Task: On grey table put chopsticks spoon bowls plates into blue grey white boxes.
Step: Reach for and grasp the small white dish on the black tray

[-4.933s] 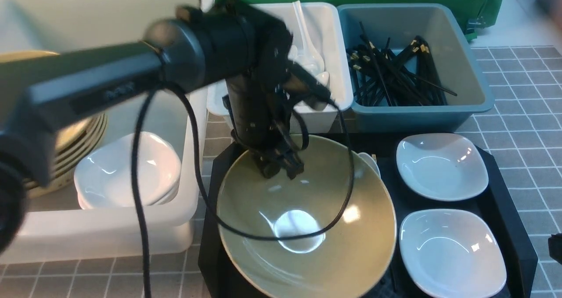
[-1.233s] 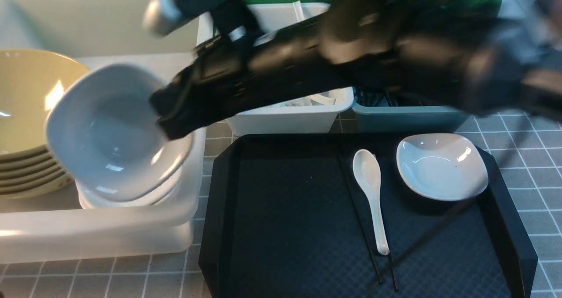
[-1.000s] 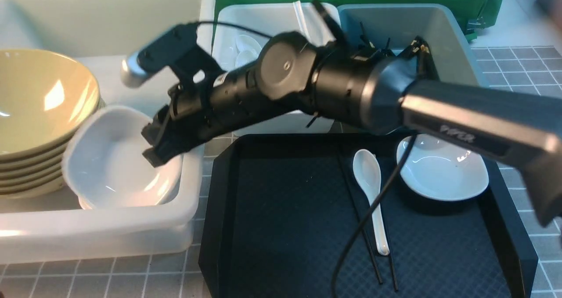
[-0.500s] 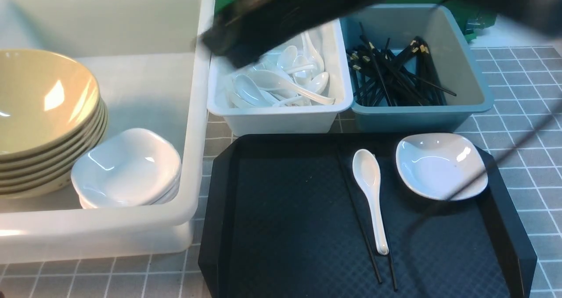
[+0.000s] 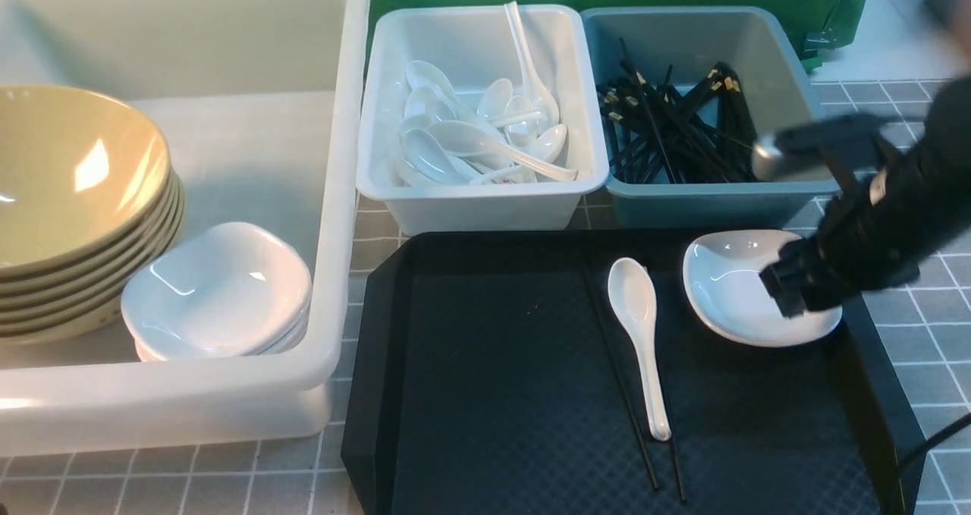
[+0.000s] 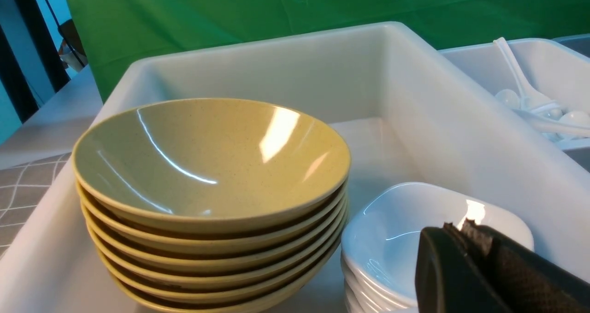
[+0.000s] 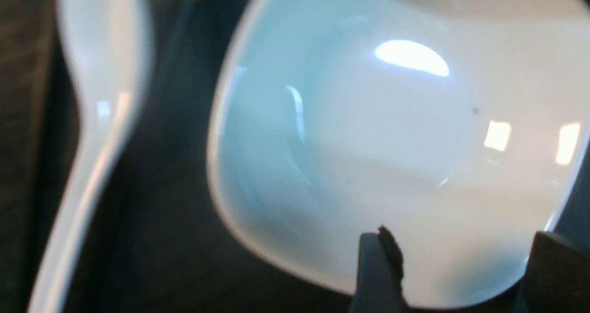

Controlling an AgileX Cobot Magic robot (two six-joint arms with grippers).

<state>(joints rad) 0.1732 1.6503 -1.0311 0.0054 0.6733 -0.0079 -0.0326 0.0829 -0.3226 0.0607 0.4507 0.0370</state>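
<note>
Since it took up the whole left side of the grey table (image 5: pixel 190 485), start with the big white box (image 5: pixel 345 120). It had a stack of olive bowls (image 5: pixel 68 174) against its left wall and a shorter stack of white plates (image 5: pixel 220 287) just beside them, nearer the front. The left gripper (image 6: pixel 461 227) only showed in its own wrist cam, hanging above those plates with its fingers pressed together and nothing between them.

Next over, the pale box (image 5: pixel 485 204) held a heap of white spoons (image 5: pixel 455 139), one of them propped handle-up against the back wall. Right beside it, the blue-grey box (image 5: pixel 705 204) had a jumble of black chopsticks (image 5: pixel 675 128), a few with gold bands.

In front of those two small boxes sat the black tray (image 5: pixel 493 363). A bit right of its middle lay one loose spoon (image 5: pixel 641 325), scoop toward the boxes and handle toward the robot. A pair of sticks (image 5: pixel 636 424) ran lengthwise alongside it, partly under it.

Further right, in the tray's far right corner, a single plate (image 5: pixel 728 287) sat flat. The right gripper (image 5: pixel 789 291) was over that plate's right edge with its fingers spread wide. In its wrist cam the rim showed in the gap between them. It was too blurry to tell if either finger touched it.
</note>
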